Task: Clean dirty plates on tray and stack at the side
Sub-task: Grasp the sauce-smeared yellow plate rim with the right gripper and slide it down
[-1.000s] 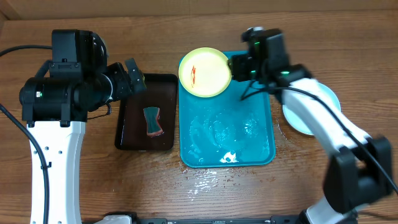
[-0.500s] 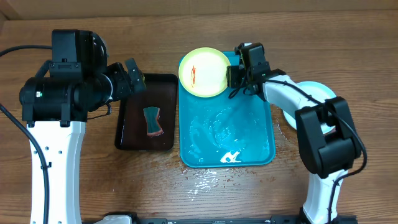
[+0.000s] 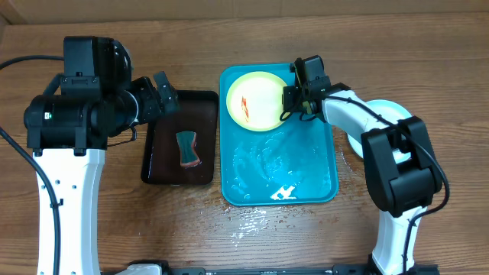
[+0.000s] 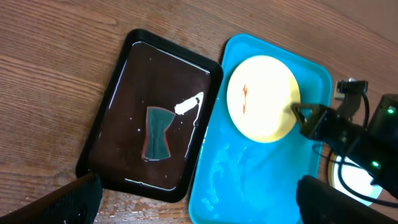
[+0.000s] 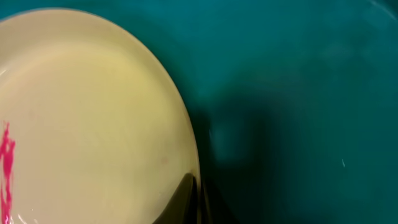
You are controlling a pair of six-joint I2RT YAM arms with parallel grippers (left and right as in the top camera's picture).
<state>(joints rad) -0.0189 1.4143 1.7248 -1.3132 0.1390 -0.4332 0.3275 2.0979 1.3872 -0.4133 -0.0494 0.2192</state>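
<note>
Yellow plate (image 3: pixel 256 101) further into tray (image 3: pixel 306 164), right jaws tight on rim

Dirty plate (image 3: pixel 257 100): pale yellow, with a short red streak left of centre.
Tray (image 3: pixel 279 164): bright turquoise, mottled with paler wet patches and white glints.
Blue plate (image 3: pixel 396 109): light blue, nearly white.
Black tray (image 3: pixel 160 160): glossy black with a brownish sheen.
Sponge (image 3: pixel 188 148): teal face, reddish edge.
Tabletop (image 3: pixel 122 221): warm brown wood with a streaky grain.
Left arm (image 3: pixel 69 183): white shell, black joints.
Right arm (image 3: pixel 348 114): white shell, black joints.
</note>
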